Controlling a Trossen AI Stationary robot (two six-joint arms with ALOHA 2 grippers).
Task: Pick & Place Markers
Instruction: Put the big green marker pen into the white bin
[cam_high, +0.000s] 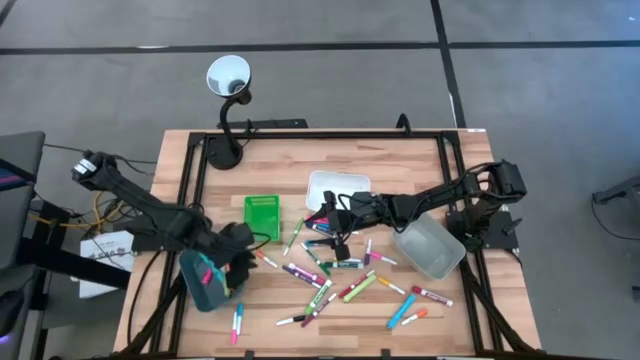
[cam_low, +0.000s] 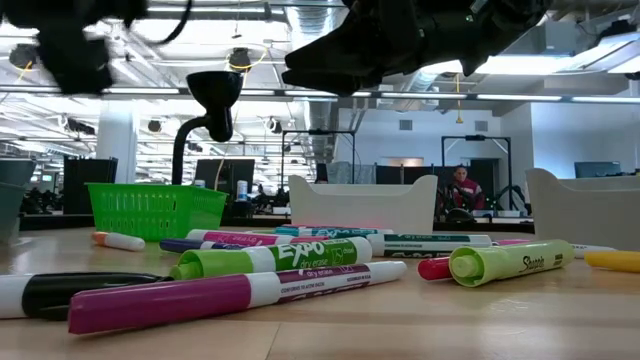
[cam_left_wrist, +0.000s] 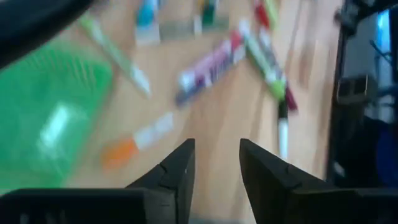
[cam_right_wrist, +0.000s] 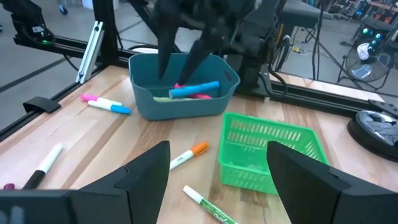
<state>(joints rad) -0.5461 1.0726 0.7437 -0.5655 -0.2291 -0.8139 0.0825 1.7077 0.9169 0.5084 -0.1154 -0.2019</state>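
Markers (cam_high: 330, 280) lie scattered across the counter (cam_high: 480, 320) centre; several already sit in the teal tray (cam_right_wrist: 180, 84). Left gripper (cam_left_wrist: 214, 168), jaws apart and empty, hovers beside that tray. Right gripper (cam_right_wrist: 217, 180), jaws wide apart, hangs over the pile near the green tray (cam_right_wrist: 270, 149). Recommended: centre one marker crosswise between the jaws before closing.
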